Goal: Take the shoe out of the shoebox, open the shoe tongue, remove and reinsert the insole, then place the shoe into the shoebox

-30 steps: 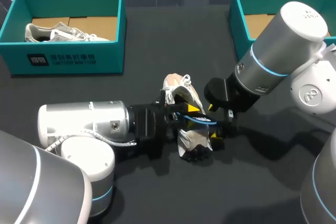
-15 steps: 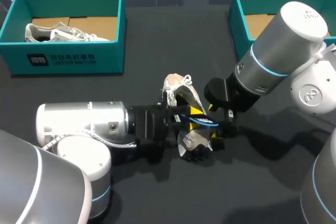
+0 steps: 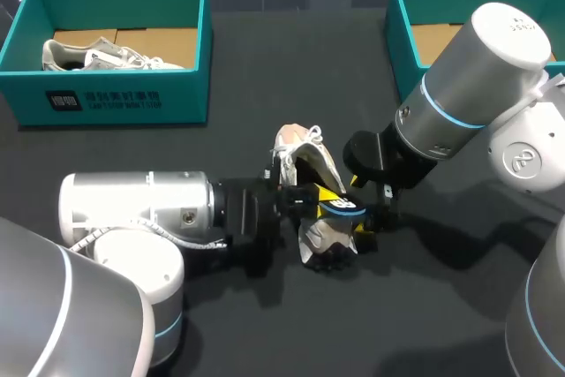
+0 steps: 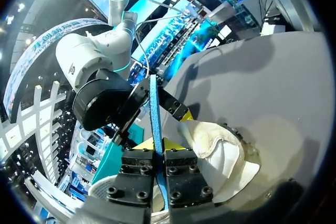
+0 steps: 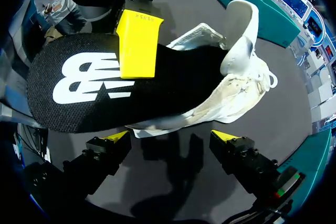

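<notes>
Small move here: over the last second the left arm has drawn back a touch, and the insole (image 5: pixel 94 87) has tipped and slid a little towards the right arm, while the shoe (image 3: pixel 305 152) has barely budged. The left hand (image 4: pixel 159 145) is clamped on that insole, one yellow tip on its black top face and the other underneath. Its front end sits in the shoe's opening and the rest hangs clear outside, so I'd call this the insole step, mid-way; pulling out or feeding back in, I can't tell. The shoe stands upright in the middle of the table (image 3: pixel 265 77), well apart from both boxes. The right hand (image 5: pixel 172 136) is spread open just beside the shoe, gripping nothing.
</notes>
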`<state>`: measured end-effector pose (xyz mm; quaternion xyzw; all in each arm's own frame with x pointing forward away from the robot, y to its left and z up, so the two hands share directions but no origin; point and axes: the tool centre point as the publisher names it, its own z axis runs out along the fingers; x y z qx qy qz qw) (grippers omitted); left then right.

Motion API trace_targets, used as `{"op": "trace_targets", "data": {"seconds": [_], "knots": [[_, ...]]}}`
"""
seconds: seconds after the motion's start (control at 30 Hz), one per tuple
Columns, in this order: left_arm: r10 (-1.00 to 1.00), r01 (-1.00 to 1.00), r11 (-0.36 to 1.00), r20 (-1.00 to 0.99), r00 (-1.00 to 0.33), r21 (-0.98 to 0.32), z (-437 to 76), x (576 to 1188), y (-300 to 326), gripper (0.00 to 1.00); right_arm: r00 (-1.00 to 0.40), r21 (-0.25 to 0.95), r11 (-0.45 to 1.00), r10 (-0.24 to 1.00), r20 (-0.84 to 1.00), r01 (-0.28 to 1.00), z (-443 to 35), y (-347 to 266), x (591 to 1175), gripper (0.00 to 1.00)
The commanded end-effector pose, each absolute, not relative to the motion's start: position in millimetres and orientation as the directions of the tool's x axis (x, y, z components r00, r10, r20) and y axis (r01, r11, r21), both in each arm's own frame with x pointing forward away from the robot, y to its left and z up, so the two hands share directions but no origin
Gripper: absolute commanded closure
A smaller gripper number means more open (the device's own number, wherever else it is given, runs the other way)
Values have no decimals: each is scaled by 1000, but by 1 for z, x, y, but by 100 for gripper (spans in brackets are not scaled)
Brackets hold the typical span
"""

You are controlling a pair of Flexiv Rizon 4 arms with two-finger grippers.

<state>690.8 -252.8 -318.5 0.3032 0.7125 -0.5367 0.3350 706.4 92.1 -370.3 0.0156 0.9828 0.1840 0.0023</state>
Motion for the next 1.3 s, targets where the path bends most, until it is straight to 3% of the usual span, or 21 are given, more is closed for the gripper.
{"op": "trace_targets", "data": {"seconds": [0.03,0.3,0.77,0.97,1.3], "knots": [[73,795,244,-807,-586,-556,-325,698,-253,100,-999,360,933,33,-1,30,-371,92,705,0],[93,815,282,-831,-549,-507,-335,712,-249,100,-999,360,933,33,-1,30,-371,92,705,0],[74,769,305,-791,-608,-562,-335,716,-245,100,-999,360,933,33,-1,30,-371,92,705,0],[62,751,281,-770,-635,-597,-324,706,-246,78,-999,360,933,33,-1,30,-371,92,705,0],[79,758,240,-766,-637,-606,-314,691,-251,77,-999,360,933,33,-1,30,-371,92,705,0]]}}
